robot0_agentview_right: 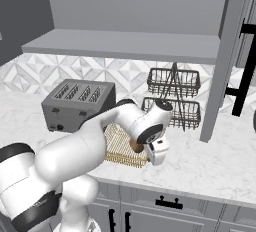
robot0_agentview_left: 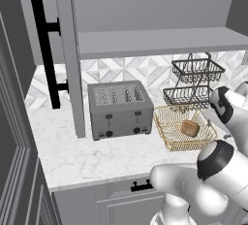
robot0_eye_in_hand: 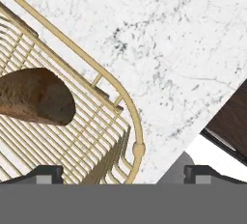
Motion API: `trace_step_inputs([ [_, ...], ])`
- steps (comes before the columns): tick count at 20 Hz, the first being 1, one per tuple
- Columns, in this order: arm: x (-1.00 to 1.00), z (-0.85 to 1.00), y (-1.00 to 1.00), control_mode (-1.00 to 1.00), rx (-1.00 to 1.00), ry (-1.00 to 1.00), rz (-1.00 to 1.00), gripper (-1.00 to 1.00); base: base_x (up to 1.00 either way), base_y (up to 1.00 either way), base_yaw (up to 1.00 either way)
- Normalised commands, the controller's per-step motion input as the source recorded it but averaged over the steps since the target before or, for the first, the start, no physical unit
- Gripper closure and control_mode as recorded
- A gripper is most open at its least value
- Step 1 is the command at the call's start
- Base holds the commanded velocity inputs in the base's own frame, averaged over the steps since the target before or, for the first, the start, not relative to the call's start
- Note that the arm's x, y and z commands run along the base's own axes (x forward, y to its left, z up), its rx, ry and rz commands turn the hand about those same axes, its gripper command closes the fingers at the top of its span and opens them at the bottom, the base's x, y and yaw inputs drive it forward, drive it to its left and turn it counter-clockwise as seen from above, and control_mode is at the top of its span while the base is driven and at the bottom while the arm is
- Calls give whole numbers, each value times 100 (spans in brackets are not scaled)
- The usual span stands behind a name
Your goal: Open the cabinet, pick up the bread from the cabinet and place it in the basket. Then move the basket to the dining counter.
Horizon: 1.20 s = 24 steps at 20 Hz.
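Above marble worktop [robot0_agentview_left: 72, 146], arm bent low, gripper [robot0_eye_in_hand: 123, 172] pointing down over basket [robot0_agentview_left: 167, 127] corner, jaws spread wide, holding nothing; one fingertip inside rim, other outside. Toaster [robot0_agentview_left: 118, 107] just left of basket; two-tier wire rack [robot0_agentview_left: 193, 81] behind it. Cabinet [robot0_agentview_left: 145, 40] door [robot0_agentview_left: 68, 54] open, shelf bare. Bread [robot0_agentview_left: 190, 128] lies inside basket, apart from fingertips.

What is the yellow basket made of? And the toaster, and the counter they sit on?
The basket looks like thin metal wire with a shiny gold finish: you can see through its bars to the bread inside. The toaster looks like brushed grey metal, dull rather than mirror-like, with black knobs. The counter looks like polished white marble with faint grey veins, though it might be an imitation.
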Motion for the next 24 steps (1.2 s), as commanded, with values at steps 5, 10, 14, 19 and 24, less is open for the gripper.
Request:
trace_step_inputs([
  [5,10,-16,0,-100,0,0,-3,-100,0,0,0],
  [10,7,-14,6,-100,0,0,0,-100,0,0,0],
  [14,0,-28,-2,-100,0,0,0,-100,0,0,0],
  [19,0,-30,-2,-100,0,0,0,-100,0,0,0],
  [24,12,-22,0,-100,0,-1,0,-100,0,0,0],
])
